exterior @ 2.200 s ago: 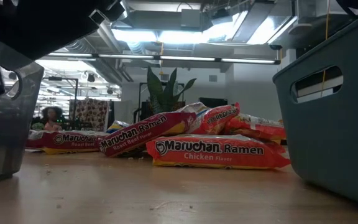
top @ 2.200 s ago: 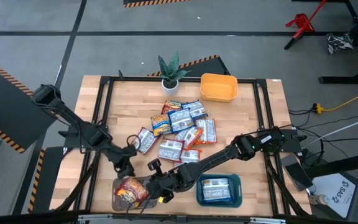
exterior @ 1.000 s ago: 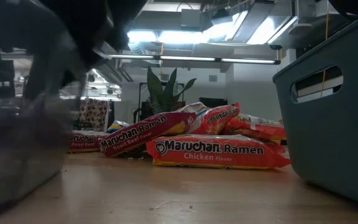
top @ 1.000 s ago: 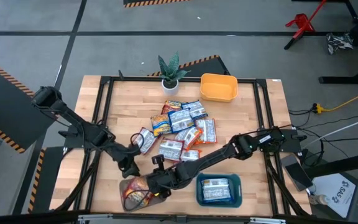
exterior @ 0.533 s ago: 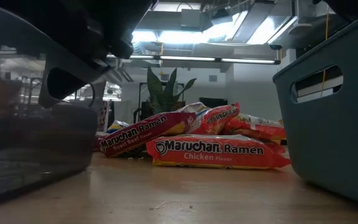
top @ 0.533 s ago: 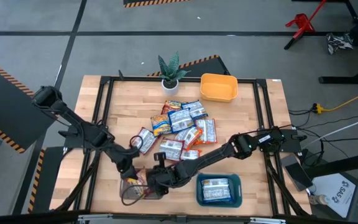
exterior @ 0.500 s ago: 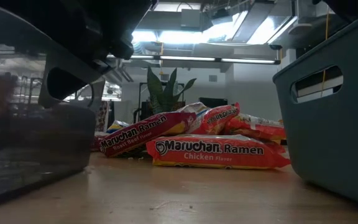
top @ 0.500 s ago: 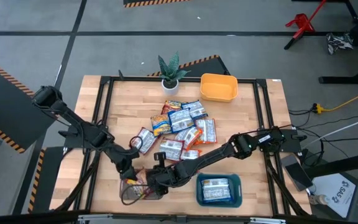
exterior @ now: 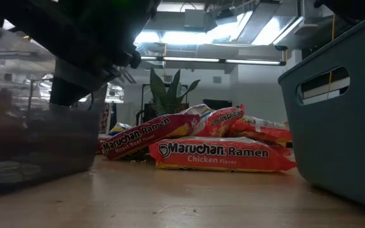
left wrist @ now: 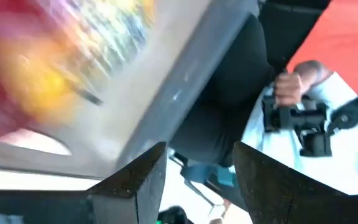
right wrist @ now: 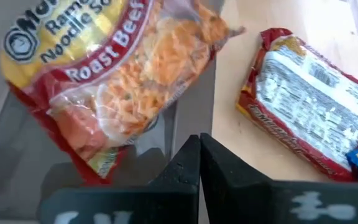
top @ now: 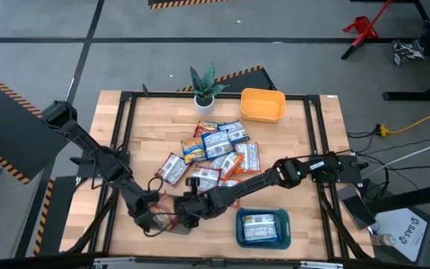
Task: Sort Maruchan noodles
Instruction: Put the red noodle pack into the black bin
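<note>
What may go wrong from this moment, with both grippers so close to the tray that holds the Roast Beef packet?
1. The open left gripper and the shut right gripper crowd the same grey tray, so the arms might collide.
2. One corner of the Roast Beef packet seems to reach over the tray's rim, so a nudge could tip it out.
3. A pushed tray might hit the red packet lying beside it.

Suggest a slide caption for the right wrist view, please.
Shut right gripper above a Roast Beef ramen packet in the grey tray.
</note>
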Robot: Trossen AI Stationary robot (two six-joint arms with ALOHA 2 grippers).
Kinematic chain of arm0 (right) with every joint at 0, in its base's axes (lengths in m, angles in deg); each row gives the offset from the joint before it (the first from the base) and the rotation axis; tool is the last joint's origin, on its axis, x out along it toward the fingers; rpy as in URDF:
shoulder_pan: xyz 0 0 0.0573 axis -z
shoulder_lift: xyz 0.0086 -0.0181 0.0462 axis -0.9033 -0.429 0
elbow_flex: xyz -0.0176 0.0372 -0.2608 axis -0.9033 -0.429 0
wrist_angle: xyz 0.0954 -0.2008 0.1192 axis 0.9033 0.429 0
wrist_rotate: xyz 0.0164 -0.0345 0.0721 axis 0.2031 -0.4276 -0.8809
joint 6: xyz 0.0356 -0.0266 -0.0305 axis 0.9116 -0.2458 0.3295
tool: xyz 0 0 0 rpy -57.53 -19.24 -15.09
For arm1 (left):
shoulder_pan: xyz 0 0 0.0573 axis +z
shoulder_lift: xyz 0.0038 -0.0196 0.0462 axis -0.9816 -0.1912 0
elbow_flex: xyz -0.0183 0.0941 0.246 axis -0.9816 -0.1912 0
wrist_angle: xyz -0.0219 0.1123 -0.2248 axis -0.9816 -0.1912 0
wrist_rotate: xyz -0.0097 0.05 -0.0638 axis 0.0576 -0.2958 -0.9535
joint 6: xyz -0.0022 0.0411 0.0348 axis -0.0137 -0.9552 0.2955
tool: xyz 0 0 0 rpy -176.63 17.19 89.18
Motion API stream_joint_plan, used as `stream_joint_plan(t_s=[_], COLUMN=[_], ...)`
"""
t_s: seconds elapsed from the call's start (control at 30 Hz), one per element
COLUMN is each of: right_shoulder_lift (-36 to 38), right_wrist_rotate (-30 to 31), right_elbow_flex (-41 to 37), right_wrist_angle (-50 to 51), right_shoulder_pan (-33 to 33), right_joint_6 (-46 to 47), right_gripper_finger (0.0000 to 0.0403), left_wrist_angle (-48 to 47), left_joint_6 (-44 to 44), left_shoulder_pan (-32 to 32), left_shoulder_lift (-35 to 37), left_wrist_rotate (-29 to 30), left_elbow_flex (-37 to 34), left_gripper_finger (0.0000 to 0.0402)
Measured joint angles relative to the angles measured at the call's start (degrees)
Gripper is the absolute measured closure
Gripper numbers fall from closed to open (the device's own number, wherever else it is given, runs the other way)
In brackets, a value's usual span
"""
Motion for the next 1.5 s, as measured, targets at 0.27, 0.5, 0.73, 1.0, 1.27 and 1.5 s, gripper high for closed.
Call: stream_joint_plan(t_s=[0.27, 0.5, 0.73, 1.0, 1.27, 1.5], right_shoulder_lift=[0.0, 0.0, 0.0, 0.0, 0.0, 0.0], right_wrist_rotate=[-0.1, -0.61, -0.88, -0.88, -0.39, -0.46], right_elbow_flex=[-0.02, -0.02, -0.02, 0.0, 0.0, 0.0], right_wrist_angle=[-0.04, -0.12, -0.26, -0.67, -0.33, -0.35], right_shoulder_pan=[-0.01, -0.05, -0.08, -0.01, 0.34, 0.36], right_joint_6=[-0.6, -0.66, -0.58, -0.62, -0.21, -0.43], right_gripper_finger=[0.0402, 0.0402, 0.0402, 0.0402, 0.0402, 0.0402], left_wrist_angle=[4.81, -18.05, -24.28, -20.69, -36.98, -54.17], left_joint_6=[-7.42, -11.73, -11.64, 5.12, 5.99, 2.1], left_shoulder_pan=[0.61, 1.62, 0.88, -0.08, 0.81, 0.86], left_shoulder_lift=[2.9, 4.18, 2.05, 1.79, 1.75, 0.82], left_wrist_rotate=[11.48, 21.02, 22.42, 12.01, 16.45, 26.75], left_elbow_flex=[0.96, 3.54, 3.9, 3.72, 12.4, 20.51], left_gripper_finger=[0.0221, 0.0221, 0.0221, 0.0221, 0.0221, 0.0221])
